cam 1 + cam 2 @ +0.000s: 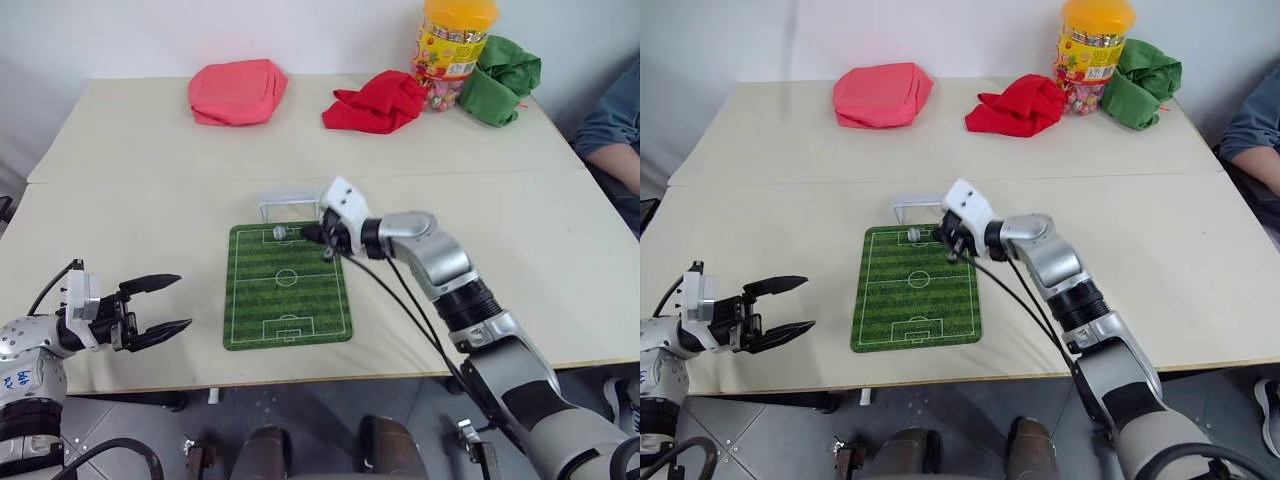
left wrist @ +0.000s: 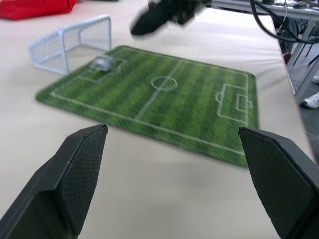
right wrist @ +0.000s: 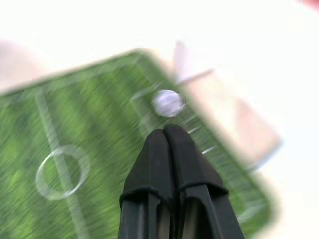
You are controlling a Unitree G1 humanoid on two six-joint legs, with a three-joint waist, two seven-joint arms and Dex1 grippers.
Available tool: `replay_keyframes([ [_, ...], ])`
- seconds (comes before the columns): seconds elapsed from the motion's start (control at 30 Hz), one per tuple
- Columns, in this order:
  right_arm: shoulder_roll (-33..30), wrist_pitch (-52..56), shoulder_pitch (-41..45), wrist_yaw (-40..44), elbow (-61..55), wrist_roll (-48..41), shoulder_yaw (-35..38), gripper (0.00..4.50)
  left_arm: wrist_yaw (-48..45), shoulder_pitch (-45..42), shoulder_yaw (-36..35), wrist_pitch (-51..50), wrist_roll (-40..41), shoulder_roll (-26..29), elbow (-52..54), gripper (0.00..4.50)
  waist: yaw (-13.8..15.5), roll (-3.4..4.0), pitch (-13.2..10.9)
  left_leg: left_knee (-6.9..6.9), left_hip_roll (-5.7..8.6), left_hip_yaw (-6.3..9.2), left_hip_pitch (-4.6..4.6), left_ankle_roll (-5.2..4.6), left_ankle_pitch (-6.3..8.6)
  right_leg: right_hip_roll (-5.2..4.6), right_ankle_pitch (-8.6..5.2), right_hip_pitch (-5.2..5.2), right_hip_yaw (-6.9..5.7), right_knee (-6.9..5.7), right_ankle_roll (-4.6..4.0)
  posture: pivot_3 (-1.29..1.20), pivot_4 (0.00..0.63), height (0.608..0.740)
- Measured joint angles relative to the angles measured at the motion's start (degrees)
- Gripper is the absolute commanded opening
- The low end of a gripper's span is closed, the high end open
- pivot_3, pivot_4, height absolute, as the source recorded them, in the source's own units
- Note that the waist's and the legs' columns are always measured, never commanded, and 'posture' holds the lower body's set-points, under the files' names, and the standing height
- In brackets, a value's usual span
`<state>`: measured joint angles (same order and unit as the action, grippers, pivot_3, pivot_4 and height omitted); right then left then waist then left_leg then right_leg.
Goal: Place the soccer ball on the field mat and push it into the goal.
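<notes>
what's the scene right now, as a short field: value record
ball: soccer ball lies on the field mat, at the end near the goal, not yet inside
goal: goal stands on the table just off that end of the mat
right gripper: right gripper shut, holds nothing, tip beside the ball
left gripper: left gripper open, holds nothing, off to the left of the mat
far edge: pink cloth, red cloth, candy jar, green cloth

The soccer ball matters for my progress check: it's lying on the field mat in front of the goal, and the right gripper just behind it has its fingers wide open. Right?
Not quite. The soccer ball lies on the field mat before the goal, but the right gripper behind it is shut, fingers pressed together, as the right wrist view shows.
</notes>
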<state>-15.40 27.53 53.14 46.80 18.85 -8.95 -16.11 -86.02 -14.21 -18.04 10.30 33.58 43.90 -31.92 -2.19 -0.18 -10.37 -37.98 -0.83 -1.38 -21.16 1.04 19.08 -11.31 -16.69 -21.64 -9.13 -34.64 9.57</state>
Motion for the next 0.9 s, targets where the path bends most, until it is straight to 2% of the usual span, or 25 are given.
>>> replay_keyframes([
  [0.33,-5.9,9.4,-9.1,5.6,-20.7,-4.6,0.8,0.02,0.0,-3.0,1.2,0.2,-0.9,-0.1,-2.4,4.5,-0.8,-0.01,0.0,-0.09,0.0,-0.12,-0.04,-0.03,0.05,-0.01,0.0,-0.03,0.04,0.06,0.0,0.0,0.15,0.74],
  [0.5,-15.4,8.2,-15.8,11.7,-26.0,-7.7,3.5,0.02,0.4,-2.9,1.2,-2.1,-2.4,0.0,-2.6,4.5,-0.1,-0.03,0.0,-0.14,0.01,-0.16,-0.04,-0.06,0.07,-0.02,0.0,-0.01,0.07,0.08,0.0,0.0,0.15,0.74],
  [0.7,-29.3,-2.0,-26.1,22.2,-22.3,-8.6,9.7,0.02,5.7,-1.3,-1.6,-4.1,-3.5,0.5,-2.5,4.5,0.7,-0.1,0.0,-0.13,0.03,-0.22,-0.05,-0.12,0.1,-0.05,0.0,0.03,0.07,0.22,0.0,0.0,0.15,0.74],
  [0.8,-31.7,-7.8,-28.1,26.1,-15.5,-9.6,14.3,0.6,5.9,-0.6,-3.4,-6.3,-3.0,1.0,-2.4,4.5,0.4,-0.1,-0.1,-0.13,-0.01,-0.29,0.03,-0.11,0.1,-0.03,0.0,0.05,0.09,0.21,0.0,0.0,0.15,0.74],
  [0.9,-32.9,-13.1,-29.3,29.9,-8.7,-10.0,16.3,1.6,6.2,0.8,-4.2,-7.7,-3.0,1.4,-2.3,4.5,0.3,-0.1,-0.1,-0.12,-0.02,-0.36,0.07,-0.12,0.1,-0.04,0.01,0.05,0.14,0.21,-0.01,0.0,0.15,0.74],
])
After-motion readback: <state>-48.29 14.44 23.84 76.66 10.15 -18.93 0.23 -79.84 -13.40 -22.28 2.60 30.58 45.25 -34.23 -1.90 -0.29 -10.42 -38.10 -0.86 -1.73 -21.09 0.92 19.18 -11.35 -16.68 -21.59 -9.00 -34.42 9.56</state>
